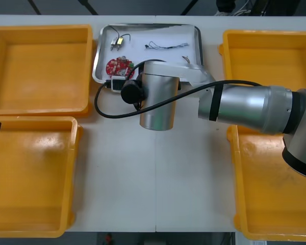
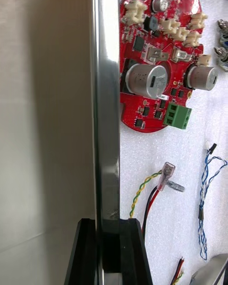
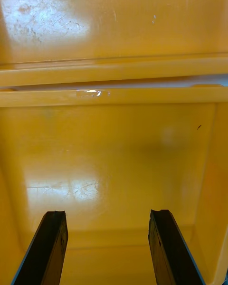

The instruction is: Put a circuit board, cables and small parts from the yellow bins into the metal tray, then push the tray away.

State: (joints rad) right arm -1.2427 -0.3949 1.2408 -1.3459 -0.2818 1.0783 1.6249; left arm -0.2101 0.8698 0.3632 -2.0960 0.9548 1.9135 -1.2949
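Two yellow bins [image 1: 41,66] stand at the left of the tabletop [image 1: 153,178]. The left gripper [image 3: 107,213] hangs over one of them, fingers spread, holding nothing. In the middle, at the far side, sits one metal tray [image 1: 198,38], white inside. It holds one red circuit board [image 2: 156,61], what look like two small metal parts [image 1: 117,42], a red and yellow cable [image 2: 142,194] and a blue and white cable [image 2: 206,194]. The right gripper [image 2: 108,221] pinches the tray's near rim, close to the board. Two more yellow bins [image 1: 275,51] stand at the right.
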